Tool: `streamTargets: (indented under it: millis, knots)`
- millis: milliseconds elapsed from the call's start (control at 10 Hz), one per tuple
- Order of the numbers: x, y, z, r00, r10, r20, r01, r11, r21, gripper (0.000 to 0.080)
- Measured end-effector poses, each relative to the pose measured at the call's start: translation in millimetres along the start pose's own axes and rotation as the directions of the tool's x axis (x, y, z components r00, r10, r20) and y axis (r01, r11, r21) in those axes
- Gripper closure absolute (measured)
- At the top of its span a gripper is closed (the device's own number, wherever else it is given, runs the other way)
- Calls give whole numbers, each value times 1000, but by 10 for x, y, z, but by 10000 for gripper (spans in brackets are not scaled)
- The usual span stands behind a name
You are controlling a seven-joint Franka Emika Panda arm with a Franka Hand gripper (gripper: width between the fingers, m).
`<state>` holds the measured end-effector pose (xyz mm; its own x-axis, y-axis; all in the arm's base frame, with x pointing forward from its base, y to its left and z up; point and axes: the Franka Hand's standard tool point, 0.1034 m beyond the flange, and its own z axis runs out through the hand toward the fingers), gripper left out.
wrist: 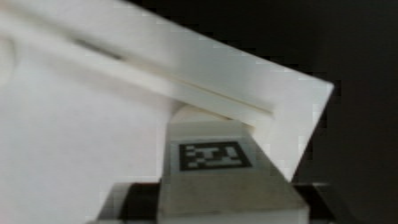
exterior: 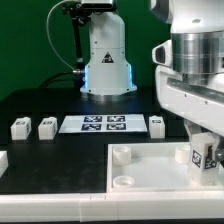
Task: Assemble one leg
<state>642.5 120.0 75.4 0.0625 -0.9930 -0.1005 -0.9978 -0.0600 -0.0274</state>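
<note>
My gripper [exterior: 205, 160] is shut on a leg [exterior: 205, 155], a small white blocky peg with a black-and-white marker on its face. It holds the leg upright over the corner of the large white tray-like part [exterior: 150, 170] at the exterior view's right. In the wrist view the leg [wrist: 217, 160] stands between the dark fingers [wrist: 143, 200], with the tray part's corner [wrist: 107, 110] right behind it. I cannot tell whether the leg touches the tray. Three more legs [exterior: 19, 128] [exterior: 47, 127] [exterior: 157, 124] lie on the black table.
The marker board [exterior: 104, 124] lies flat between the loose legs. The robot's white base [exterior: 107, 62] stands behind it. A small white piece [exterior: 3, 158] shows at the exterior view's left edge.
</note>
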Motion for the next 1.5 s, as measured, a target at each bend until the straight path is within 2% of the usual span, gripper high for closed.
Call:
streamTargets:
  millis: [200, 400, 500, 600, 700, 800, 1000, 1100, 1200, 1300, 1400, 1500]
  knots:
    - [-6, 10, 13, 996, 85, 0, -85, 996, -2, 504]
    - [-5, 14, 19, 999, 35, -1, -35, 999, -3, 504]
    - [2, 6, 12, 1000, -18, -4, 18, 1000, -2, 426]
    - [20, -22, -11, 963, -271, -12, 271, 963, 5, 246]
    - [27, -20, -2, 896, -444, -16, 444, 896, 6, 246]
    - [27, -19, 0, 876, -483, -16, 483, 876, 4, 170]
    - [38, -19, 0, 773, -634, -19, 634, 773, -1, 156]
    - [45, -19, 2, 693, -720, -20, 721, 693, -5, 151]
    - [85, -10, 16, 483, -875, -30, 874, 484, -43, 151]
    - [107, -21, -7, 298, -954, -24, 952, 299, -68, 151]
    - [86, -40, -43, 235, -971, -30, 968, 237, -79, 151]
    - [102, -29, -25, 240, -970, -27, 967, 241, -80, 200]
